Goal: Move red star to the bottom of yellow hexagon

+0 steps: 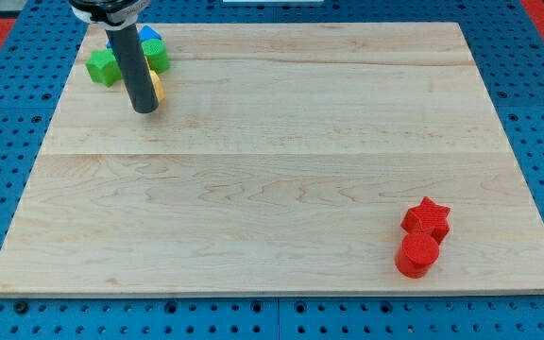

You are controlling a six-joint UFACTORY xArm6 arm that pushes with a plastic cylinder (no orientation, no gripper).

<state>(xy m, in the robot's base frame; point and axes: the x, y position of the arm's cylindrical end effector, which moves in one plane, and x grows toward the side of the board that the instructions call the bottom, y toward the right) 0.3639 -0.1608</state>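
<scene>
While my tip sits at the view's top left on the wooden board, the red star is far off at the view's bottom right, well apart from me. No gripper on this arm, just a dark rod, so no open/closed state to report. The rod comes down from the view's top edge and its lower end meets the board just beside a yellow block, which peeks out on the rod's right side; mostly hidden, so I can't confirm its shape or whether I'm touching it. Cluster around the rod: a green block to the view's left of it, another green block to its right, and a blue block above that one. Shapes in the cluster are hard to read, partly blocked by the rod. Near the red star: a red cylinder right below it toward the view's bottom, the two touching or nearly so. Both red blocks lie close to the board's bottom right corner. The board rests on a blue pegboard surface that shows on all sides.
</scene>
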